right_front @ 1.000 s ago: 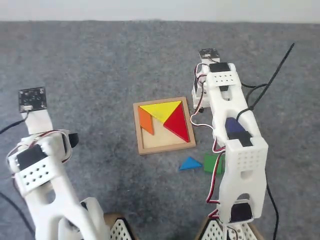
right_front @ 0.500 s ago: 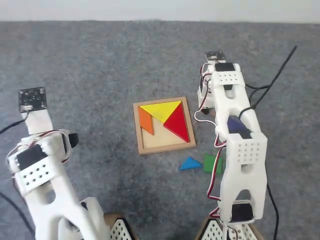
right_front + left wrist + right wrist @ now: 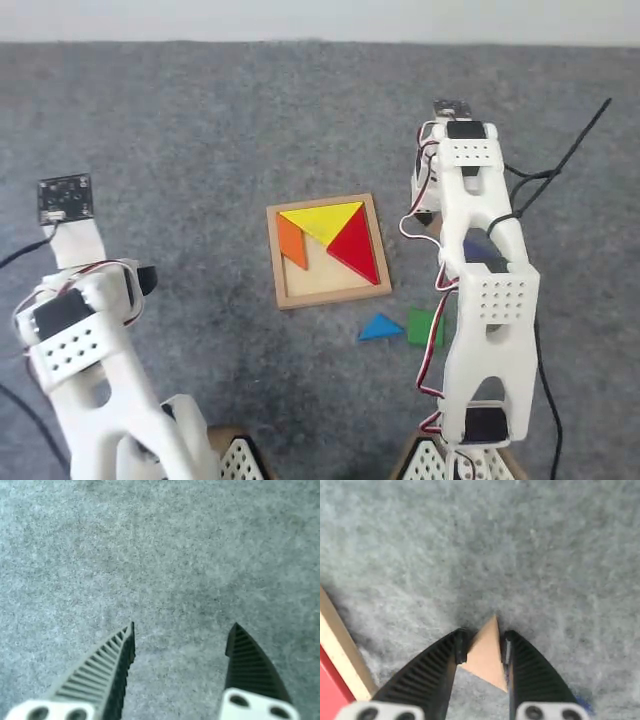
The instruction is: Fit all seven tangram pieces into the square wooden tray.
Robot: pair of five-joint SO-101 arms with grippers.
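Note:
The square wooden tray point(image 3: 283, 285) lies mid-table and holds a yellow triangle point(image 3: 322, 220), a red triangle point(image 3: 355, 248) and a small orange piece point(image 3: 291, 243). In the right wrist view my right gripper point(image 3: 484, 634) is shut on a tan triangle point(image 3: 487, 657) just above the carpet, a little to the right of the tray's edge point(image 3: 342, 652). A blue triangle point(image 3: 380, 327) and a green square point(image 3: 420, 327) rest on the carpet below the tray. A dark blue piece point(image 3: 478, 243) peeks out under the right arm. Far off to the left, my left gripper point(image 3: 182, 626) is open over bare carpet.
Grey carpet covers the table. The right arm point(image 3: 485, 300) stretches over the area right of the tray, with its cables point(image 3: 560, 165) trailing off to the right. The left arm point(image 3: 80, 340) stands at the front left. Open carpet lies behind the tray.
The right arm has swung to the right, away from the tray's right edge, and a little farther back. The left arm has stayed still.

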